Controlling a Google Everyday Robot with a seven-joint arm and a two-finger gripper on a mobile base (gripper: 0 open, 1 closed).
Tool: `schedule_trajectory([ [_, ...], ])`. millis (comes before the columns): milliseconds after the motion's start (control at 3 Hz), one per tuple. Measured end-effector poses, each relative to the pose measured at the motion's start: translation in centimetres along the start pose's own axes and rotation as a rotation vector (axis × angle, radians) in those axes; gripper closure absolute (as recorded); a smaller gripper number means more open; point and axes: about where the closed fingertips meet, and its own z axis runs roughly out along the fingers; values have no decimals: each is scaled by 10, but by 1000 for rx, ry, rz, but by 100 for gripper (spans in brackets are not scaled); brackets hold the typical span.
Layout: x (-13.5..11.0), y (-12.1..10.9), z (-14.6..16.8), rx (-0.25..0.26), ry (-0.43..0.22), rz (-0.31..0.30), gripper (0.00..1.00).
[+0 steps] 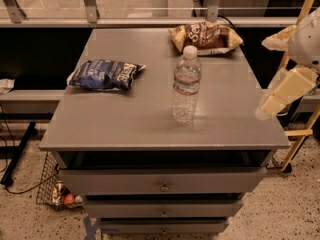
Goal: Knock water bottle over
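water bottle (186, 86) upright, mid cabinet top (125, 119) | gripper (274, 103) past right edge, apart from bottle, open | blue bag (102, 74) left, brown bag (206, 37) behind

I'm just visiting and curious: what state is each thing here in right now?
Water bottle: upright, capped, standing on the table.
Blue snack bag: lying flat, left.
Brown snack bag: lying flat, at back.
Drawers: shut.
Gripper: beyond the table's right edge, apart from the bottle.
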Motion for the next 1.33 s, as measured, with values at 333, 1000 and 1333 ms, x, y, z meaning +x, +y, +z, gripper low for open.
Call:
schedule_trajectory([
  [333,-6,-15,23,-24,-155,25,0],
  [1000,-42,-20,68,-140,-434,30,0],
  [1333,-67,-18,78,-182,-525,5,0],
])
